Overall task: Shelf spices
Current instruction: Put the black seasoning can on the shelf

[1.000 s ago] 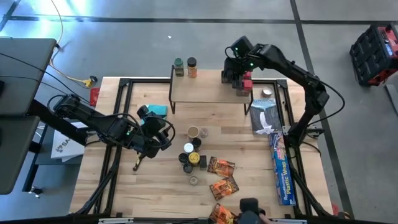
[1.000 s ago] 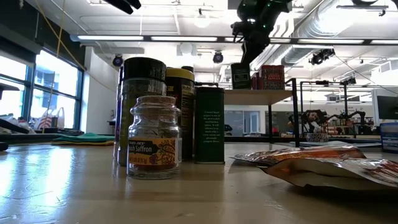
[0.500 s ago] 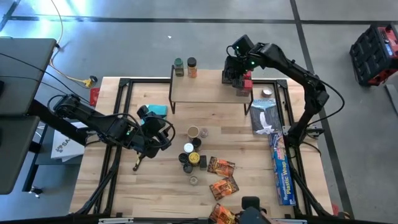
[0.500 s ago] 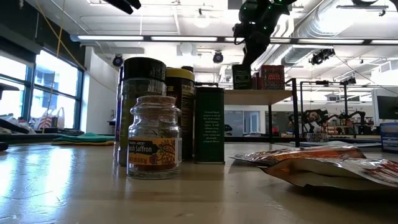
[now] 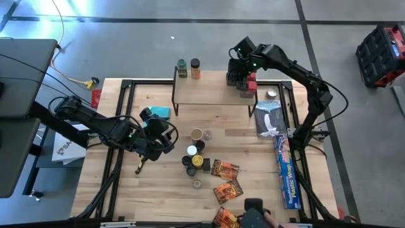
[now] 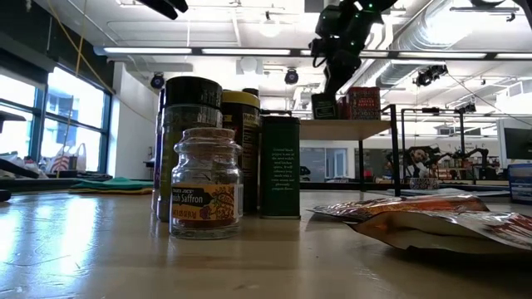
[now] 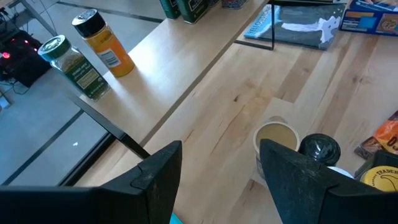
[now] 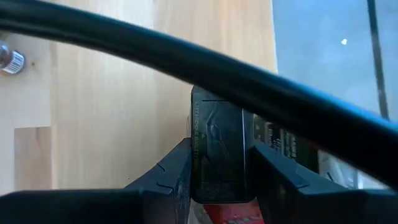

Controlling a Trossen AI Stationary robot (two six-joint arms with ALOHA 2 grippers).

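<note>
The shelf [image 5: 212,92] stands at the table's far side, with a green-lidded jar [image 5: 181,66] and an orange jar [image 5: 195,68] on its left end and red boxes [image 5: 251,83] at its right end. My right gripper [image 5: 239,75] is over the far right corner of the shelf, shut on a dark green tin [image 8: 217,155]. Several jars [image 5: 196,155] and orange-brown packets [image 5: 226,180] lie on the table's middle. My left gripper [image 5: 158,136] hovers open, left of those jars. My right gripper pinches the dark tin by its two upper side faces [image 8: 198,149], one finger [image 8: 177,177] on each side. It comes from above, pointing down. In the low view the tin [image 6: 323,106] stands upright at the shelf top's level, beside the red boxes [image 6: 363,102].
A long blue plastic-wrap box [image 5: 288,171] and a grey flat pack [image 5: 270,120] lie along the table's right side. A teal cloth [image 5: 159,113] sits by the left arm. Bare wood shows on the shelf's middle and the table's near left.
My right gripper has tipped a little over the shelf's right end. In the low view the dark tin beneath it shows lower against the shelf top than a second ago.
</note>
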